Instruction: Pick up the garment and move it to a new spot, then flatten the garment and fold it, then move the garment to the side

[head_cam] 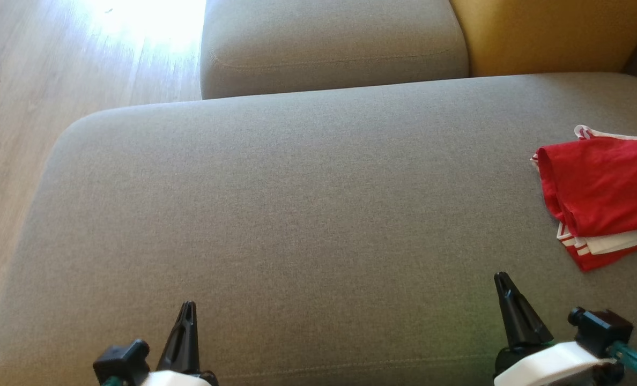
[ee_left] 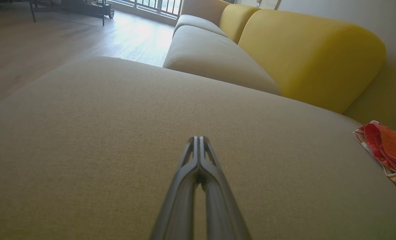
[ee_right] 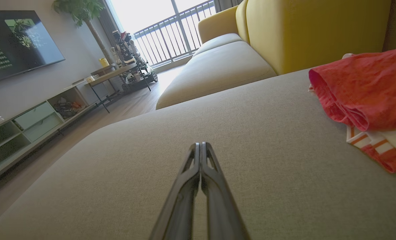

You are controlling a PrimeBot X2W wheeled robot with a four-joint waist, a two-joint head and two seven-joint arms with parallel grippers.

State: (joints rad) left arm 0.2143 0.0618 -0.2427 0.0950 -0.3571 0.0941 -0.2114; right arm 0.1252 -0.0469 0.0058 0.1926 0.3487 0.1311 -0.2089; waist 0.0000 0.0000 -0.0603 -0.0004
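Left gripper (head_cam: 187,310) and right gripper (head_cam: 504,280): both pinched closed, empty, over the bare seat cushion (head_cam: 297,203). Red garment (head_cam: 602,187) lies ahead and right of the right gripper, well apart. It looks folded, but its edge is cropped. Judged: set-aside step done. If not, the next move needs the jaws reopened and a reach to the right.

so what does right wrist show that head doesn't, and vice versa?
Right wrist adds: TV, plant, balcony railing, shelf unit. Head adds: left gripper, shut. Both: red garment lying on the grey seat cushion, yellow backrest, right gripper, shut.
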